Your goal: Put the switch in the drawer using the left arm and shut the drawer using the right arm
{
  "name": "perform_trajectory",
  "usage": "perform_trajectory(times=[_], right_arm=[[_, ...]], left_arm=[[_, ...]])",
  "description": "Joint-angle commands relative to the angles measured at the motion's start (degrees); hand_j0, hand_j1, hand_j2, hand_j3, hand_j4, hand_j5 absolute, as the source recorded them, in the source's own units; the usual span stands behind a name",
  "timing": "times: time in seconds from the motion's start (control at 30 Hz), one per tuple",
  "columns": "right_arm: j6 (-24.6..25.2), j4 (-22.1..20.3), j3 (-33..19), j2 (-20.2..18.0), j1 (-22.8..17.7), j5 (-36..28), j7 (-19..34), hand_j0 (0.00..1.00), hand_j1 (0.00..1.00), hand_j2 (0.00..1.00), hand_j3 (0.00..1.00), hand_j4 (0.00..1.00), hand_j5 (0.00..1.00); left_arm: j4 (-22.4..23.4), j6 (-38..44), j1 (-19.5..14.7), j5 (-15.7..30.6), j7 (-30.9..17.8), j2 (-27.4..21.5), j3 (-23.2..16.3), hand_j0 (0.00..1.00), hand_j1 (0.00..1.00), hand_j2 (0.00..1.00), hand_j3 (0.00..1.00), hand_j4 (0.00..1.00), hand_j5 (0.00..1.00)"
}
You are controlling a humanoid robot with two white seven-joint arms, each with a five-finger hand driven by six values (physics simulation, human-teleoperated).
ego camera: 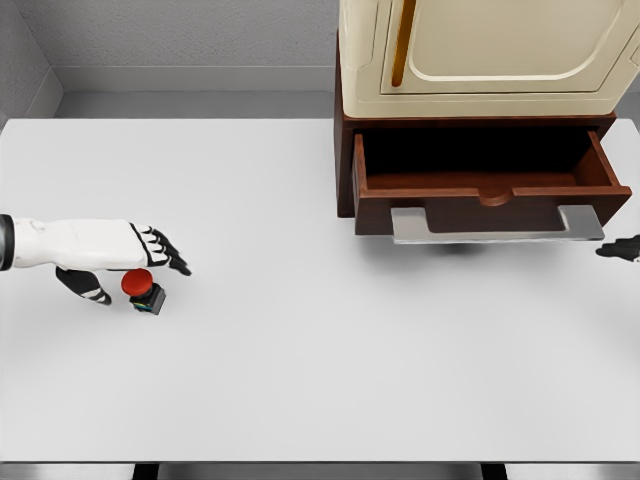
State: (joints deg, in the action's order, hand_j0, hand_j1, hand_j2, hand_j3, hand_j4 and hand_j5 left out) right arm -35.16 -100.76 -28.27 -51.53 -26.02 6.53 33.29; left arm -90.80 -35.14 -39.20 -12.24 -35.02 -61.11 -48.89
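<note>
progress: early stage, nothing is sitting in the drawer (pixel 487 152) yet and the drawer is standing pulled fully out
switch (pixel 143 288): red-capped button on a dark base, sitting on the bench (pixel 300 360) far to the left of the drawer and a bit nearer the camera, looking slightly tilted
left hand (pixel 125 258): lying just behind the switch, fingers pointing toward the drawer side, thumb curling down on the switch's left; fingers are partly spread and not visibly clamping, contact with the cap is looking close but a firm grip is not showing, so judging it as closing in rather than holding
right hand (pixel 622 248): only dark fingertips are showing at the picture's right edge, just right of the drawer's handle and slightly below it; cannot tell how far it is opening
left to do: grasping and lifting the switch, carrying it across to the drawer, dropping it inside, then the right hand pushing the drawer front in
drawer: dark brown wood, interior looking bare and shadowed, wide grey handle (pixel 497 228) sticking out from the front
cabinet (pixel 480 45): cream unit with a brass-coloured bar sitting on top of the drawer's housing, overhanging the back of the opening
obstacles: the bench stretch between switch and drawer is showing nothing in the path; drawer front wall and the cabinet overhang are the things the left hand is likely needing to clear on the way in
</note>
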Motion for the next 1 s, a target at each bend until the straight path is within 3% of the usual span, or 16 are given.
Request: perform_trajectory(times=[0.0, 0.13, 0.17, 0.2, 0.27, 0.47, 0.53, 0.7, 0.73, 0.77, 0.8, 0.97], right_arm=[[0.2, 0.0, 0.0, 0.6, 0.0, -0.5, 0.0, 1.0, 1.0, 1.0, 1.0, 1.0, 1.0], [0.2, 0.3, 0.0, 0.8, -0.5, -0.3, 1.7, 1.0, 1.0, 1.0, 1.0, 1.0, 1.0], [0.2, 0.9, 0.0, 1.2, -0.6, -0.3, 1.3, 1.0, 1.0, 1.0, 1.0, 1.0, 1.0], [0.2, 1.9, 0.1, 1.9, -0.9, -0.3, -3.2, 1.0, 1.0, 1.0, 1.0, 1.0, 1.0], [0.2, 1.7, 0.0, 1.9, -1.3, 0.9, -3.5, 1.0, 1.0, 1.0, 1.0, 1.0, 1.0], [0.2, 0.0, 0.5, 0.6, -2.2, 1.0, -2.8, 1.0, 1.0, 1.0, 1.0, 1.0, 1.0], [0.2, 0.0, 1.0, -2.4, -1.8, 1.0, -0.2, 1.0, 1.0, 1.0, 1.0, 1.0, 1.0], [0.2, -0.1, 2.9, -2.6, -1.5, 1.0, 0.8, 0.99, 0.99, 0.99, 0.99, 0.99, 0.99], [0.2, -0.1, 3.0, -2.6, -1.2, 1.0, 0.8, 0.91, 0.91, 0.91, 0.91, 0.91, 0.91], [0.2, -0.1, 3.0, -2.6, -0.9, 1.0, 0.8, 0.76, 0.76, 0.76, 0.76, 0.76, 0.76], [0.2, -0.1, 3.0, -2.6, -0.8, 1.0, 0.9, 0.7, 0.7, 0.7, 0.7, 0.7, 0.7], [0.2, -0.1, 3.1, -4.4, 2.0, 0.9, 1.7, 0.57, 0.57, 0.57, 0.57, 0.57, 0.57]], left_arm=[[-0.1, 0.1, 0.0, 0.3, 0.0, -0.1, 0.0, 0.86, 0.86, 0.86, 0.86, 0.86, 0.86], [-1.7, 0.1, 0.1, 0.3, 0.0, -0.7, -1.0, 0.86, 0.86, 0.86, 0.86, 0.86, 0.86], [-1.8, 0.1, 0.1, 0.3, 0.0, -0.7, -1.3, 0.86, 0.86, 0.86, 0.86, 0.86, 0.86], [-1.8, 0.1, 0.1, 0.3, 0.0, -0.7, -1.3, 0.86, 0.86, 0.86, 0.86, 0.86, 0.86], [-1.8, 0.1, 0.1, 0.3, 0.0, -0.7, -1.4, 0.86, 0.86, 0.86, 0.86, 0.86, 0.86], [-1.7, 0.1, 0.2, 0.2, 0.0, -0.7, -1.4, 0.77, 0.77, 0.77, 0.77, 0.77, 0.77], [-1.7, 0.1, 0.1, 0.2, 0.0, -0.7, -1.4, 0.75, 0.75, 0.75, 0.75, 0.75, 0.75], [-1.4, 0.1, 0.1, -0.6, 0.0, -0.6, -1.3, 0.75, 0.75, 0.75, 0.75, 0.75, 0.75], [-1.4, 0.1, 0.1, -0.7, 0.0, -0.6, -1.3, 0.75, 0.75, 0.75, 0.75, 0.75, 0.75], [-1.3, 0.1, 0.1, -0.9, 0.0, -0.6, -1.3, 0.74, 0.74, 0.74, 0.74, 0.74, 0.74], [-1.3, 0.1, 0.1, -1.3, 0.0, -0.5, -1.3, 0.74, 0.74, 0.74, 0.74, 0.74, 0.74], [-1.3, 0.1, 0.1, -1.3, 0.0, -0.5, -1.3, 0.65, 0.65, 0.65, 0.65, 0.65, 0.65]])
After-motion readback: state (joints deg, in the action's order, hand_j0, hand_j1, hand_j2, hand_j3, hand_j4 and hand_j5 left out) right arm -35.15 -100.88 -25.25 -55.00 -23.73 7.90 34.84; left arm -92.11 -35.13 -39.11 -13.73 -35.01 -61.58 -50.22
